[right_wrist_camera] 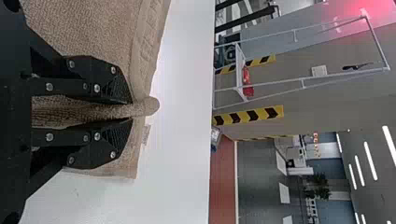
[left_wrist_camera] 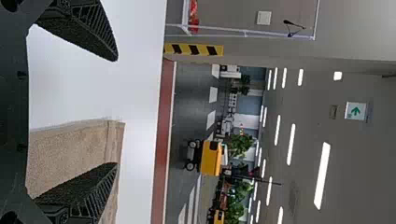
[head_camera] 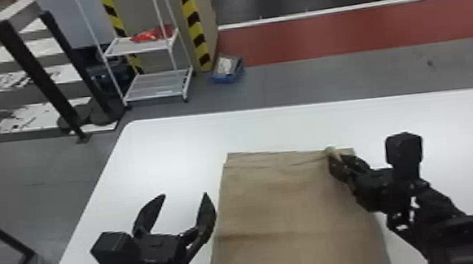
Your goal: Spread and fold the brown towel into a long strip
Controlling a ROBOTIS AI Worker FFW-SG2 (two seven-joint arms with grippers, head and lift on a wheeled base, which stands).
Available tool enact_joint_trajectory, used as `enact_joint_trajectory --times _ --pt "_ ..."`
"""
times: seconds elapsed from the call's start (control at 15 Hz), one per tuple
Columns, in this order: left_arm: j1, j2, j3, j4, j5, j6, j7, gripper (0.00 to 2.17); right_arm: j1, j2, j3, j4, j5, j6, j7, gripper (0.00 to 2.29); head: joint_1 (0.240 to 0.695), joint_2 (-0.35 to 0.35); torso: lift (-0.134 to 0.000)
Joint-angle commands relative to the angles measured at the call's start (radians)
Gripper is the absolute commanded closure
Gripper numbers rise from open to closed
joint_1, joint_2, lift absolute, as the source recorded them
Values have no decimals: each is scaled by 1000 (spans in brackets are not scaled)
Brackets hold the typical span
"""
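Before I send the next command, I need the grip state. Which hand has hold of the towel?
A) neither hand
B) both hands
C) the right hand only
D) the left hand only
C: the right hand pinches a fold of the towel near its far edge, while the left hand stands open with nothing between its fingers.

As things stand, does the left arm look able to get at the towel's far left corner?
Probably yes. Its fingers are open near the towel's left edge, with nothing visible between them and that corner. The right fingers grip near the far right corner, out of the way.
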Motion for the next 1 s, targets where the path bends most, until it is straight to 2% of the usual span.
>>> enact_joint_trajectory --times 0.0,0.27,0.47,0.6,0.8,0.93 --pt "0 5 1 -1 3 0 0 76 35 -2 9 -65 0 -4 6 1301 695 196 -113" --pt "-2 8 41 -16 25 0 -3 76 136 -9 74 -274 0 -1 30 1301 695 219 -113" --pt "-3 0 133 -48 77 15 -11 76 174 -20 191 -375 12 5 49 1301 695 292 -112" --pt "-12 -6 207 -56 119 40 -14 76 170 -29 305 -392 55 27 50 1301 695 350 -112" --pt "-38 -10 295 -57 178 71 -15 76 138 -28 458 -375 158 107 50 1298 695 350 -112" --pt "-52 -9 312 -56 188 95 -20 76 105 -25 561 -332 207 153 49 1298 695 350 -112"
